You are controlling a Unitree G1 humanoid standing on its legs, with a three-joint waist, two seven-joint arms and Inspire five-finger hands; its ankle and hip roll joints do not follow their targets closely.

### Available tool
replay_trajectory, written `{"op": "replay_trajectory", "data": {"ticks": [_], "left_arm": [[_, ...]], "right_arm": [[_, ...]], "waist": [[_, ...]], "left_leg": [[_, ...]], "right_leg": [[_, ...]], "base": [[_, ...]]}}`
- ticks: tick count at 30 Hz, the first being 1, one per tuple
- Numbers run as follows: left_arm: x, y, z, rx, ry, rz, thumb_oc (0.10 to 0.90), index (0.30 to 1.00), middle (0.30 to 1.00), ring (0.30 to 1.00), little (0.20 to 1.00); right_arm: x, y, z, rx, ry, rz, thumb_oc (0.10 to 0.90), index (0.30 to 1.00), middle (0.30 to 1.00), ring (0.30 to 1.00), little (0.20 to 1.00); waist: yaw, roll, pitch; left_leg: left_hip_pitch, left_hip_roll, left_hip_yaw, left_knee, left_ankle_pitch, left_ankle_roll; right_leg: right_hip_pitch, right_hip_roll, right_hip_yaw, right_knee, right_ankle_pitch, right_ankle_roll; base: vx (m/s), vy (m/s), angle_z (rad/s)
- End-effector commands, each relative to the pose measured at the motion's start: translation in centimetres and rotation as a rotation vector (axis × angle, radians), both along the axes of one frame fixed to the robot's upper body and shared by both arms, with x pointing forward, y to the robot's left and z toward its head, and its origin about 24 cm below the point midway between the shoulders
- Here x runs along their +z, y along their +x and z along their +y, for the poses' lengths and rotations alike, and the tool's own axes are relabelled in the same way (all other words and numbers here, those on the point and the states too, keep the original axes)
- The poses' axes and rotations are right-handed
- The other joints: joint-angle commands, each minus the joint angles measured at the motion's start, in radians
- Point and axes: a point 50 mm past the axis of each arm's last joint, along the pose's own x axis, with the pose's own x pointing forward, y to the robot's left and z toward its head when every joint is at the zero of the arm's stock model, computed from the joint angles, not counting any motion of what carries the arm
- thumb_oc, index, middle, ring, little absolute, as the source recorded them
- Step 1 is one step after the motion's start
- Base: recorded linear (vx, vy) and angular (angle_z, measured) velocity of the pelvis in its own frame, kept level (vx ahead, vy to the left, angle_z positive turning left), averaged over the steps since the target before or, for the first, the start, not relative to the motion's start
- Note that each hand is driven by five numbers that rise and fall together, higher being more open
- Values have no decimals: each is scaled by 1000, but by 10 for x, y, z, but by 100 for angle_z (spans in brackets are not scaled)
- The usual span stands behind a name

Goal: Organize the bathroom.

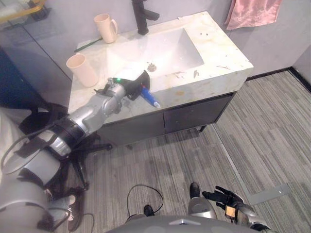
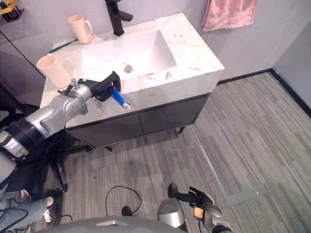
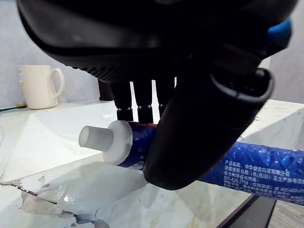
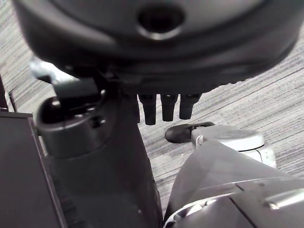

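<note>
We see the left hand with fingers and thumb curled round a blue toothpaste tube with a white cap — white print runs along its side. It is held in the hand above the marble counter's front edge, beside the white sink. The right hand hangs low, fingers loosely spread.

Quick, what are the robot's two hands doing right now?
Left hand: closed around a blue toothpaste tube at the counter's front edge.
Right hand: open, hanging low, holding nothing.
</note>
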Motion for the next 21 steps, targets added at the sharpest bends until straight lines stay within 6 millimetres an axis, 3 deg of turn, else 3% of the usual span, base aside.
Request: {"op": "replay_trajectory", "data": {"ticks": [1,7,8,10,12,14,15,16,17,20,21], "left_arm": [[85,12,21,75,-106,-342,400,300,300,300,300],[97,-1,27,29,-356,-404,400,300,300,300,300],[101,-10,32,-14,-572,-405,400,300,300,300,300],[100,-23,39,-51,-761,-405,400,300,300,300,300],[99,-26,41,-61,-811,-399,400,300,300,300,300],[94,-39,48,-119,-1048,-359,400,300,300,300,300],[93,-40,48,-122,-1060,-361,400,300,300,300,300],[89,-44,50,-132,-1126,-356,400,300,300,300,300],[89,-44,50,-131,-1127,-355,400,300,300,300,300],[86,-49,56,-155,-1255,-333,400,300,300,300,300],[84,-51,59,-172,-1333,-291,400,300,300,300,300]], "right_arm": [[5,-45,-39,-67,-120,83,800,900,900,900,900],[26,-9,-50,-158,-178,-164,800,900,900,900,900],[45,10,-57,-212,-217,-360,800,900,900,900,900],[76,32,-62,-235,-272,-585,800,900,900,900,900],[83,35,-62,-236,-276,-624,800,900,900,900,900],[127,42,-76,-251,-399,-883,800,900,900,900,900],[130,43,-77,-252,-411,-902,800,900,900,900,900],[155,47,-87,-275,-463,-1014,800,900,900,900,900],[155,47,-87,-274,-464,-1013,800,900,900,900,900],[205,56,-95,-225,-579,-1235,800,900,900,900,900],[244,60,-93,-169,-640,-1417,800,900,900,900,900]], "waist": [[-18,-36,-59],[-11,-52,-54],[-10,-64,-48],[-20,-78,-51],[-25,-80,-52],[-48,-89,-55],[-49,-90,-57],[-63,-91,-62],[-63,-90,-64],[-88,-87,-69],[-102,-83,-75]], "left_leg": [[-135,-56,28,158,-47,0],[-127,-54,22,145,-42,0],[-119,-55,20,142,-47,0],[-118,-59,22,134,-46,5],[-117,-60,23,131,-47,7],[-103,-66,30,122,-58,13],[-106,-66,32,121,-54,14],[-96,-69,38,108,-57,19],[-97,-69,38,107,-56,20],[-78,-74,48,89,-58,26],[-71,-79,54,75,-57,30]], "right_leg": [[46,58,-45,134,-235,24],[46,55,-47,133,-229,25],[54,54,-46,131,-231,26],[46,53,-36,126,-221,28],[44,54,-32,124,-219,28],[43,54,-9,119,-217,35],[39,54,-7,117,-213,35],[35,58,9,111,-208,41],[34,58,10,110,-207,41],[30,63,37,103,-199,49],[23,65,54,97,-188,56]], "base": [[-41,12,-1],[-62,18,0],[-92,41,-5],[-108,70,-5],[-75,69,-2],[-108,121,-10],[-107,120,-19],[-70,67,-13],[-80,109,-4],[-68,122,-13],[-99,144,-28]]}}
